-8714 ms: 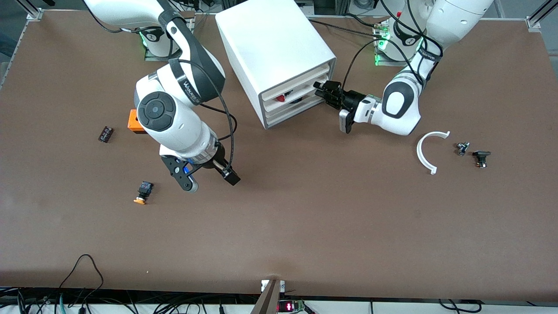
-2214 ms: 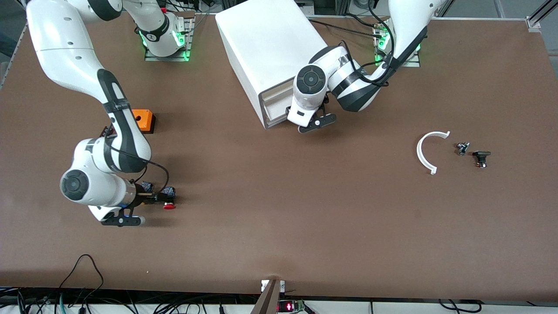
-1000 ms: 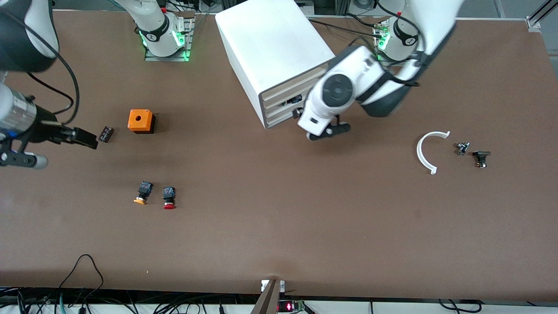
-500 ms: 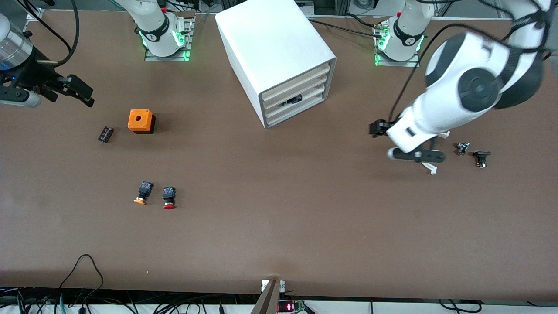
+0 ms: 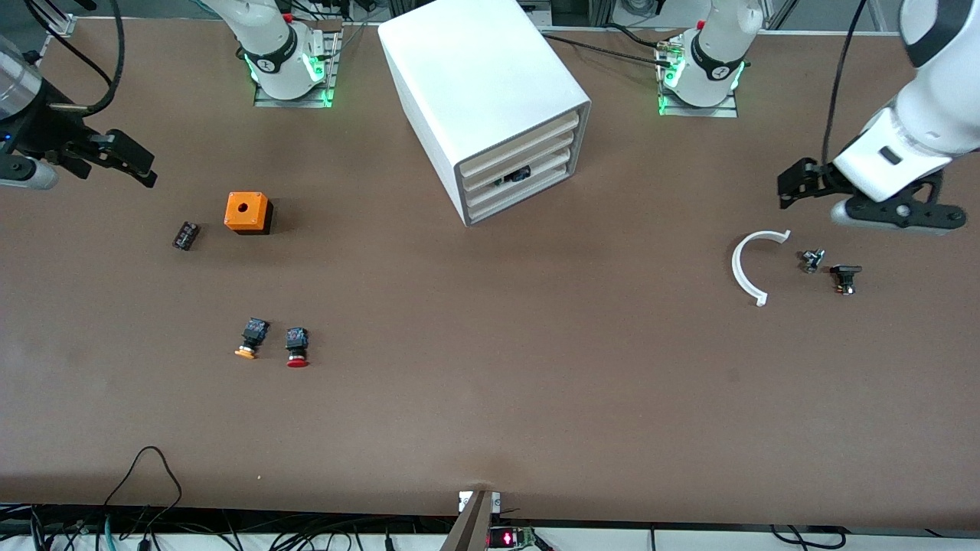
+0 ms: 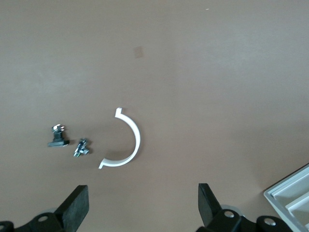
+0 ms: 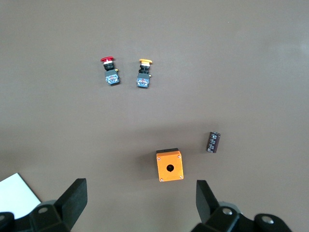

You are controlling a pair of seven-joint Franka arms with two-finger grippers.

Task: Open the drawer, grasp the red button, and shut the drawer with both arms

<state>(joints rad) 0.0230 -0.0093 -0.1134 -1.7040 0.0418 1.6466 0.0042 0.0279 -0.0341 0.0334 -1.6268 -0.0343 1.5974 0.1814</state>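
Note:
The white cabinet (image 5: 475, 76) stands at the table's robot side. Its drawer (image 5: 511, 177), with dark small parts showing in its front gap, is pushed in. The red-capped button (image 5: 296, 347) lies on the table beside an orange-capped one (image 5: 251, 337), nearer to the front camera than the orange box (image 5: 247, 212). The right wrist view also shows the red-capped button (image 7: 109, 71). My right gripper (image 5: 138, 164) (image 7: 141, 198) is open and empty, over the table at the right arm's end. My left gripper (image 5: 792, 187) (image 6: 142, 205) is open and empty, over the table by the white arc (image 5: 754, 264).
A small black part (image 5: 185, 235) lies beside the orange box. Two small parts (image 5: 811, 260) (image 5: 845, 277) lie beside the white arc toward the left arm's end. The left wrist view shows a corner of the cabinet (image 6: 289, 195).
The left arm has swung away from the cabinet front to over the left arm's end of the table. The red-capped button was set down earlier. The right gripper rose and moved aside.

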